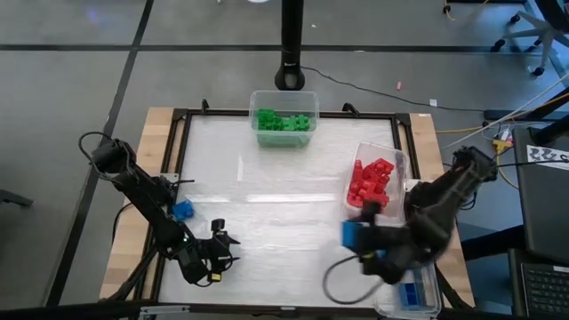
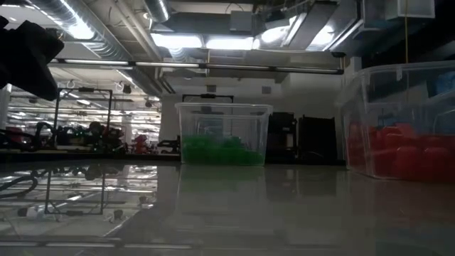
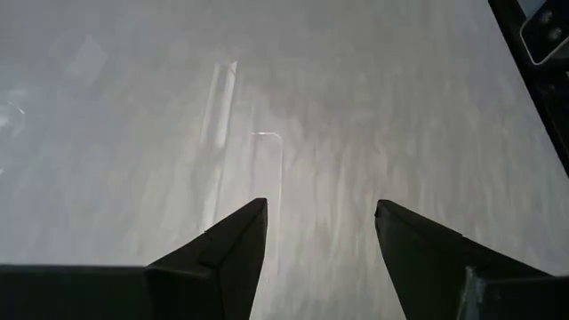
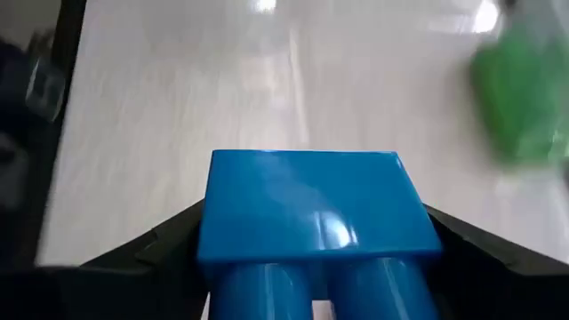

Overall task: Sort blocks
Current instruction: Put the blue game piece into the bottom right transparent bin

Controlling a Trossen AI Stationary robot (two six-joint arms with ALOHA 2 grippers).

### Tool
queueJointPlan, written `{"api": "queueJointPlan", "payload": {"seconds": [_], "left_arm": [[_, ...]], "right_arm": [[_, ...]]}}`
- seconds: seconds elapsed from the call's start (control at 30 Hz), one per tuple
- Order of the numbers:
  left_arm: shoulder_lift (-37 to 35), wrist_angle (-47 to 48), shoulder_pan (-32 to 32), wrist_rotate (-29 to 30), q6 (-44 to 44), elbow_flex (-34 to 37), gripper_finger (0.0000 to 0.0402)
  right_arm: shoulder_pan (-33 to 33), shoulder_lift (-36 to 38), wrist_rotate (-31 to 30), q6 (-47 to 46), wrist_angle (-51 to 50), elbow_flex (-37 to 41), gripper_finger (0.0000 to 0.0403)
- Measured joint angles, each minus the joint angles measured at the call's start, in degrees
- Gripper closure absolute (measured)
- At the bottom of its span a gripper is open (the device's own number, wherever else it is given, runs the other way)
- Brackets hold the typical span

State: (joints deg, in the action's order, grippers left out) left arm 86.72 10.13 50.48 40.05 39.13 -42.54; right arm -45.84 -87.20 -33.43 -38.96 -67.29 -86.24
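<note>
My right gripper (image 1: 360, 236) is shut on a blue block (image 1: 354, 233) over the table's near right part, in front of the red tub. In the right wrist view the blue block (image 4: 311, 213) fills the space between the fingers. My left gripper (image 1: 220, 241) hangs open near the table's near left part, and its wrist view shows only bare table between the fingers (image 3: 236, 240). Green blocks (image 1: 284, 120) lie in the tub at the far edge, and red blocks (image 1: 372, 180) in the tub on the right. Another blue block (image 1: 183, 211) sits by the left arm. My right gripper pinches the blue block between its two fingers, one on each of two opposite side faces (image 4: 206, 233). The block's studs (image 4: 267, 289) point back toward the wrist. No part of the block shows on the table top, so it is lifted clear.
The green tub (image 2: 222, 135) stands at the far edge, the red tub (image 2: 402, 121) at the right. A third clear tub (image 1: 411, 293) holding blue blocks stands at the near right corner, under the right arm. The white table middle (image 1: 284, 209) lies between the arms.
</note>
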Motion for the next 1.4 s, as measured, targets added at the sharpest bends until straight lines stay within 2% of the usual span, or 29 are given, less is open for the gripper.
{"api": "queueJointPlan", "payload": {"seconds": [0.2,0.4,0.57,0.67,0.9,1.03,1.1,1.17,1.4], "left_arm": [[0.00,-0.01,-0.40,0.86,-0.21,0.00,0.0200],[0.00,-0.02,-2.23,0.88,-0.73,0.02,0.0200],[0.00,-0.02,-3.69,0.88,-1.00,0.02,0.0200],[0.02,-0.04,-4.15,0.88,-0.68,0.02,0.0200],[0.02,0.00,-4.15,0.88,-0.60,0.02,0.0200],[0.00,0.02,-4.33,0.86,-2.18,0.02,0.0200],[-0.73,1.05,-4.97,0.16,-3.21,-0.01,0.0200],[-2.14,7.14,-6.16,-1.64,-1.48,-1.38,0.0200],[-6.92,38.21,-8.99,-9.67,15.33,-6.44,0.0200]], "right_arm": [[-10.43,-0.30,8.68,-24.78,-15.95,-0.02,0.0094],[-15.43,-1.83,9.99,-33.64,-18.71,-0.02,0.0077],[-16.16,-3.21,10.57,-32.47,-17.41,-0.02,0.0072],[-16.02,-4.21,14.69,-32.56,-19.91,-0.02,0.0067],[-15.64,-6.44,21.30,-32.50,-22.69,-0.02,0.0009],[-13.72,-6.37,22.40,-31.15,-22.67,-0.02,0.0031],[-12.07,-5.90,21.00,-30.72,-22.40,-0.02,0.0043],[-10.13,-5.58,16.70,-27.26,-20.54,-0.03,0.0052],[-3.78,-5.57,-3.72,-3.88,-6.96,-0.04,0.0058]]}}
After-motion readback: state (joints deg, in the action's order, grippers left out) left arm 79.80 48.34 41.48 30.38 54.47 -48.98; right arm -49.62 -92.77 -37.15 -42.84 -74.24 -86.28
